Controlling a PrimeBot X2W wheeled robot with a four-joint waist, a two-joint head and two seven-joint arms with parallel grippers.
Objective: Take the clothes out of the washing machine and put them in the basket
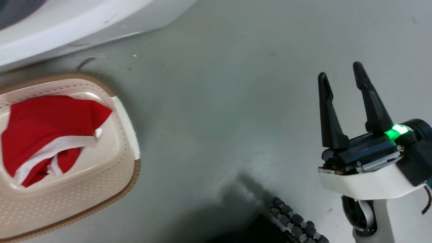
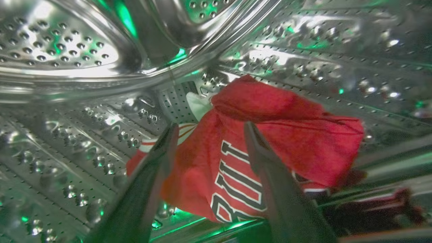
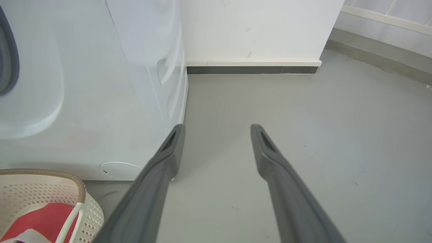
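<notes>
Large white front-loading washing machine (image 3: 84, 101), its perforated steel drum (image 2: 67, 50) seen from inside. Beside it on the grey floor (image 1: 236, 118) sits a cream perforated plastic basket (image 1: 101, 175) with a brown rim, one red-and-white cloth (image 1: 44, 128) already in it. A bright red lettered jersey (image 2: 297, 141) lies bunched in the drum, dead ahead of the left end effector (image 2: 211, 126), its heap running across the finger gap. Left fingers spread wide, holding nothing; contact unclear. Right end effector (image 1: 340, 69) open, empty, over the floor. Left arm nearer, probably pushes forward and closes.
</notes>
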